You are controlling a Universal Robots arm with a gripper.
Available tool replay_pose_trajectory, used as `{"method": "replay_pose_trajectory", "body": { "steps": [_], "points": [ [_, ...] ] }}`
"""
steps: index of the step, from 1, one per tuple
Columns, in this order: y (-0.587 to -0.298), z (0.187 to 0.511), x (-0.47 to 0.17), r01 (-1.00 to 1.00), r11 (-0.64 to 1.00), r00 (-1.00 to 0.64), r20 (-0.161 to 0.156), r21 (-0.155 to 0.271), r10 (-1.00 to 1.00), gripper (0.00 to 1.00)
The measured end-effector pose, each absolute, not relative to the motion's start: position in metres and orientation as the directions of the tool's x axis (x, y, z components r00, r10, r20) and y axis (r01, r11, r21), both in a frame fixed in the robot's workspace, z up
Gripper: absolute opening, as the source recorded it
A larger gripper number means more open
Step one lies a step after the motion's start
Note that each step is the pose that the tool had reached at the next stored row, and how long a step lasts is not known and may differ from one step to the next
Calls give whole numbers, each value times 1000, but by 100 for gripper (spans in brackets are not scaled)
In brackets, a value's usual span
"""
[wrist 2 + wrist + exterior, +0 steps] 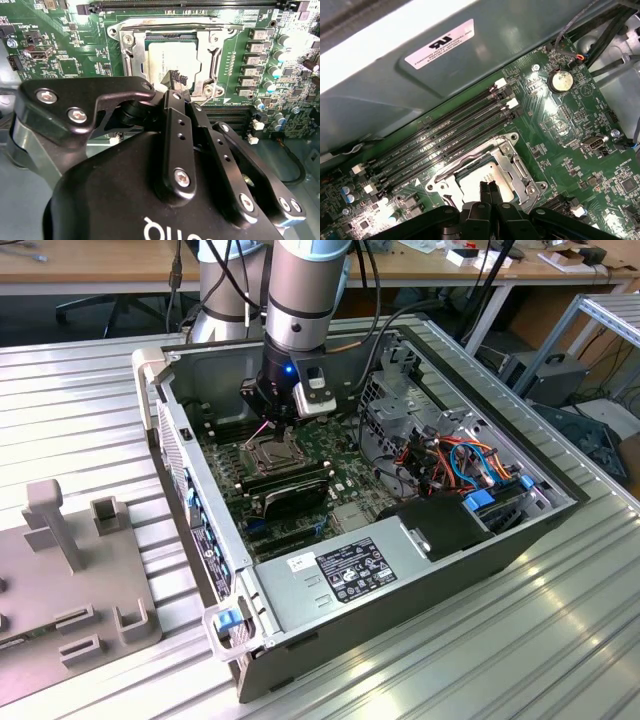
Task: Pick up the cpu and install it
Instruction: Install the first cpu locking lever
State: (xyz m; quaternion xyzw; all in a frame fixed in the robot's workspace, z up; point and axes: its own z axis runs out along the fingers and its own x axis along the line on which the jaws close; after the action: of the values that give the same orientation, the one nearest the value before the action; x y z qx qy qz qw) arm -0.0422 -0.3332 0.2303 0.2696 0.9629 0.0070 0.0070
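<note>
Worry here: my gripper (pixel 488 185), clenched on nothing, hangs right over the cpu (pixel 172 55) lying in the socket (pixel 126 44); a skewed push could seat it crooked, I reckon.

Light falls from overhead in the exterior view, bright and even. The ribbed metal surface (pixel 80 410) throws pale streaks at the exterior view's left and in the lower right of the frame, while the inside of the computer case (pixel 450 570) sits in softer shade below my arm (pixel 305 290). In the second wrist view glare bleaches the capacitors (pixel 280 42), and my end effector (pixel 175 78) looms dark, glossy and slightly soft. In the first wrist view the case wall (pixel 385 50) burns white in one band; the motherboard (pixel 560 115) is crisp.
</note>
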Motion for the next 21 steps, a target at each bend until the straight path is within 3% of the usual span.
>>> {"method": "replay_pose_trajectory", "body": {
  "steps": [21],
  "points": [
    [-333,230,-42,489,872,-872,-10,17,489,11]
  ]
}}
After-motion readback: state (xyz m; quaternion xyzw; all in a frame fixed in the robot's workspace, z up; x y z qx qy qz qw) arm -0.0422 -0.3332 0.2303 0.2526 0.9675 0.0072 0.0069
